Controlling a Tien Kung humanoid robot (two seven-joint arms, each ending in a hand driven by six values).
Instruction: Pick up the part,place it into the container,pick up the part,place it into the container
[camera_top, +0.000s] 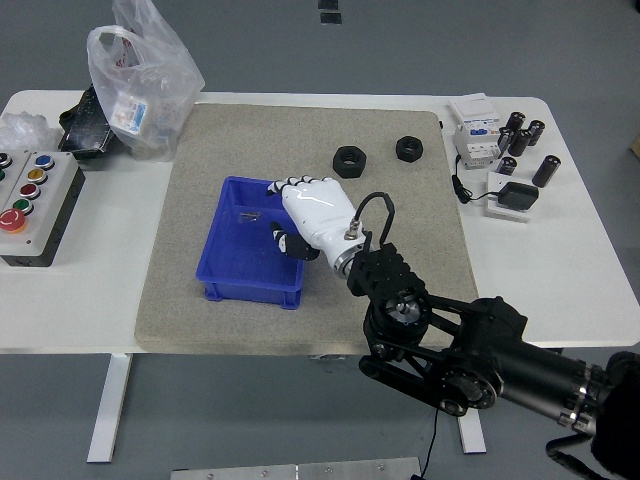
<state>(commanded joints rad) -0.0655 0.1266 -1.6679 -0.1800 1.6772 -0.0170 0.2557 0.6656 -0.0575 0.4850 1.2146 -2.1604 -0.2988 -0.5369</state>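
Your right robot hand (300, 215) hovers over the blue container's (228, 285) right rim, apparently holding nothing, while two black nut parts (349, 160) wait toward the mat's far right corner: stiff, probably hefty, best pinched across opposite flats.

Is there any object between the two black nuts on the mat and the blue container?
Only the right hand at the blue container's right wall. Otherwise bare mat separates it from the nearer nut and the farther nut.
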